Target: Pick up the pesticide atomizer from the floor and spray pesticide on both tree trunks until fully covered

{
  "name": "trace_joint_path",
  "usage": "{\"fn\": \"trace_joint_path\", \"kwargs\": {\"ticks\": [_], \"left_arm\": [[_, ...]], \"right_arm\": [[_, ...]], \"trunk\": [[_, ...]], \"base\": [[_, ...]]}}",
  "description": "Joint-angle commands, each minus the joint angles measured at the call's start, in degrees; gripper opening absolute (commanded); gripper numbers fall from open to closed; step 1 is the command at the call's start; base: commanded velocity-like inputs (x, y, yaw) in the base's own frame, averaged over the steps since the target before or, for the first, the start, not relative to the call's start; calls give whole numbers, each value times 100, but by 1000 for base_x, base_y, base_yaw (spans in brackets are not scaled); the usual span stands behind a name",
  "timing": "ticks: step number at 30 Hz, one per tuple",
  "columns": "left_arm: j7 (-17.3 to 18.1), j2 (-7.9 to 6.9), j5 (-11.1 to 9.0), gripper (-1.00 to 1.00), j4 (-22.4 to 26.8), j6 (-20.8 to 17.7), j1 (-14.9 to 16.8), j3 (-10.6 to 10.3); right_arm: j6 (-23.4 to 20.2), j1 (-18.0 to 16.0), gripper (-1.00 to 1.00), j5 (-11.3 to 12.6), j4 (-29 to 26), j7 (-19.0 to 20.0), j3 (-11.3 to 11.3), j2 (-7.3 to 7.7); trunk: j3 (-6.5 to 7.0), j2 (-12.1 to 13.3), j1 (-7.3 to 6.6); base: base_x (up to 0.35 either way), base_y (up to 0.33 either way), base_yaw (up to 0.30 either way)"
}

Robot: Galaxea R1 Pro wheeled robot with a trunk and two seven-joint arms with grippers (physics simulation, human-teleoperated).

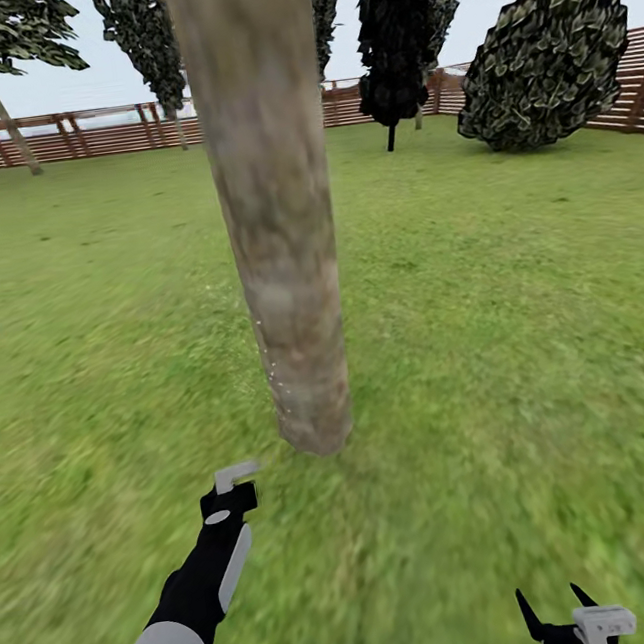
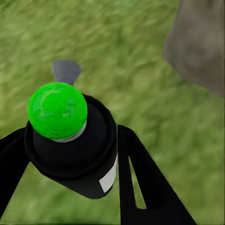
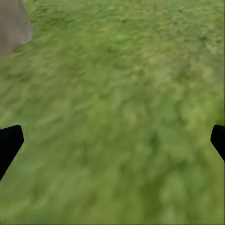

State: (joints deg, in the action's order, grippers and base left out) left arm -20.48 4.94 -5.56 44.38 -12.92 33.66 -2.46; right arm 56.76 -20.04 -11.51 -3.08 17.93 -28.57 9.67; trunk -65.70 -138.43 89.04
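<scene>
Atomizer (image 2: 75,150) is in my left tool (image 2: 70,154): stubby black can body, bright green round cap on top, whitish collar under the cap, small white label patch on its side, grey nozzle piece sticking out past the cap. In the head view it's tiny (image 1: 232,489), black with a pale grey top, at the end of my left arm.

Left tool: black fingers (image 2: 140,178) clamped on the can body, one on each side, touching it.

Tree trunk (image 1: 274,217) stands just ahead of the left tool and slightly to its right, close but not touching. Thick mottled grey-beige column, looking narrower toward the base. A thin line of pale specks runs down its left edge.

Right tool (image 1: 555,606): fingers spread wide apart, holding nothing, over bare grass (image 3: 117,117). Trunk base is ahead of it and off to its left.
</scene>
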Motion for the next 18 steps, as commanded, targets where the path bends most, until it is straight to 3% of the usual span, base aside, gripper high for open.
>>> {"fn": "trace_joint_path", "kwargs": {"ticks": [1,6,18], "left_arm": [[0,4,3,-100,0,0,0,0],[0,14,2,-100,0,0,0,0],[0,24,2,-100,0,0,0,0]], "right_arm": [[-3,-1,100,-1,0,0,1,0],[-5,0,100,-1,0,0,1,0],[-4,0,100,-1,0,0,3,0]], "trunk": [[0,0,0],[0,0,0],[0,0,0]], "base": [[0,0,277],[0,-107,277],[0,-266,277]]}}
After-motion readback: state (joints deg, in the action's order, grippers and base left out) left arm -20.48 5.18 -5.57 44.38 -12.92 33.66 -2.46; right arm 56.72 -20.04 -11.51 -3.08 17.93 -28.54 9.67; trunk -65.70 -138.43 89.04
